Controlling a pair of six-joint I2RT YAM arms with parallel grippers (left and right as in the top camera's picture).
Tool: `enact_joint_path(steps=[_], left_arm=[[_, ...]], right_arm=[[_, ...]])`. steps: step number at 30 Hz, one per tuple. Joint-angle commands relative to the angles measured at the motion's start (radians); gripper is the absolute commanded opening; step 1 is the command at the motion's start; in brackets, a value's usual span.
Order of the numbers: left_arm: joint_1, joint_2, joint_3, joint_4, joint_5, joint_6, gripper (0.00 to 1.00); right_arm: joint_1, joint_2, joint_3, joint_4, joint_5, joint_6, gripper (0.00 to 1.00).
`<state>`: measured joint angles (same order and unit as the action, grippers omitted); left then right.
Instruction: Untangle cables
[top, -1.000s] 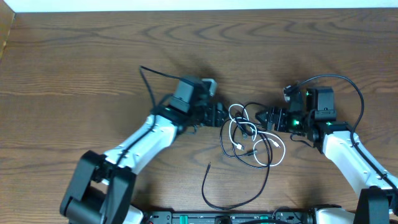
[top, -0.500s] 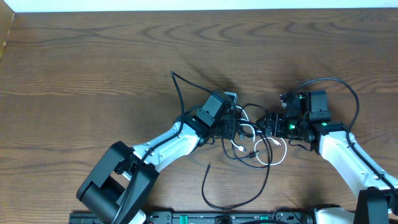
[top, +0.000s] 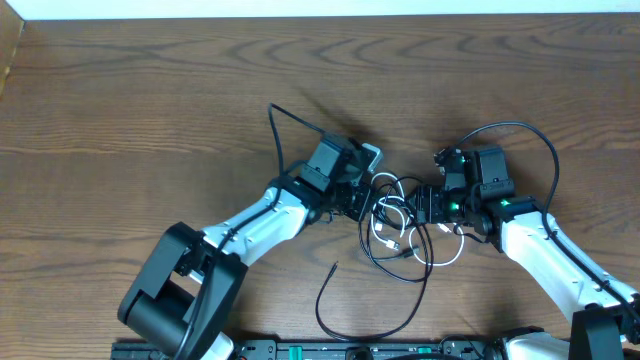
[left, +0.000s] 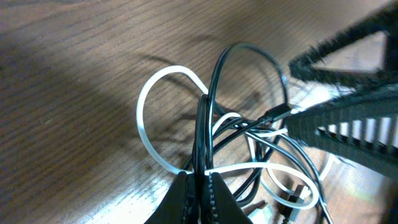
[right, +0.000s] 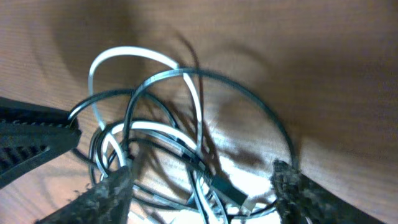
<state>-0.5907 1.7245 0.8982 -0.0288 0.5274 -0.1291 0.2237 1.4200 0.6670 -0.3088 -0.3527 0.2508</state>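
Wood-grain brown table (top: 150, 90) carries the knot of cords at its middle, between the two arms. From overhead the layout is plain: the left gripper (top: 364, 200) comes in from the left, the right gripper (top: 421, 205) from the right, and the two nearly meet over the tangle. Only this view shows the black cable (top: 319, 303) trailing a long loose tail toward the near edge, curling round on bare wood.

The left wrist camera shows the grip itself, which the overhead cannot. Its two dark ribbed pads (left: 214, 199) are pressed together on a bunch of glossy black strands that rise from the tips and arch into a narrow loop. The white cable (left: 140, 115), flatter and matte, bows out in a wide loop to the left, and one white strand crosses right at the fingertips. Whether that strand is pinched too cannot be told. A textured black finger of the other arm fills the right side of the frame.

The right wrist camera shows its own rough, fabric-like fingertips (right: 115, 186) standing well apart at the lower corners, open, with the coils lying between and just beyond them, untouched. A small black plug (right: 227, 186) lies between the tips, and thin round loops of both cords overlap above it.
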Motion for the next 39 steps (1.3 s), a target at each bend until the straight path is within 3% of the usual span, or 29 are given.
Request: enact_joint_path(steps=[1,4,8,11,19,23,26,31,33,34,37,39], left_arm=[[0.045,0.006,0.023,-0.003,0.121,0.069,0.08],[0.066,0.006,0.023,-0.007,0.168,0.070,0.08],[0.075,0.006,0.023,-0.009,0.294,0.096,0.08],[0.074,0.006,0.023,-0.014,0.301,0.095,0.08],[0.074,0.006,0.023,-0.014,0.378,0.096,0.08],[0.074,0.006,0.023,-0.014,0.378,0.096,0.08],[0.074,0.006,0.023,-0.015,0.378,0.095,0.08],[0.074,0.006,0.023,-0.015,0.378,0.095,0.07],[0.074,0.006,0.023,-0.014,0.378,0.095,0.08],[0.074,0.006,0.023,-0.014,0.378,0.095,0.08],[0.074,0.006,0.023,-0.014,0.378,0.095,0.08],[0.074,0.006,0.023,-0.014,0.376,0.095,0.08]], right_arm=[[0.004,-0.010,0.003,0.027,0.059,-0.085,0.73],[0.005,-0.010,0.003,0.037,0.154,-0.092,0.87],[0.005,-0.008,0.003,0.036,0.188,-0.092,0.89],[0.005,-0.004,0.001,0.036,0.188,-0.092,0.89],[0.007,0.051,-0.008,0.041,0.189,-0.091,0.76],[0.007,0.085,-0.008,0.063,0.189,-0.091,0.65],[0.007,0.117,-0.008,0.082,0.189,-0.091,0.64],[0.007,0.156,-0.008,0.101,0.188,-0.091,0.53],[0.007,0.165,-0.008,0.110,0.188,-0.091,0.44],[0.007,0.167,-0.008,0.112,0.189,-0.091,0.36],[0.007,0.168,-0.008,0.114,0.189,-0.091,0.02],[0.007,0.168,-0.008,0.115,0.189,-0.091,0.01]])
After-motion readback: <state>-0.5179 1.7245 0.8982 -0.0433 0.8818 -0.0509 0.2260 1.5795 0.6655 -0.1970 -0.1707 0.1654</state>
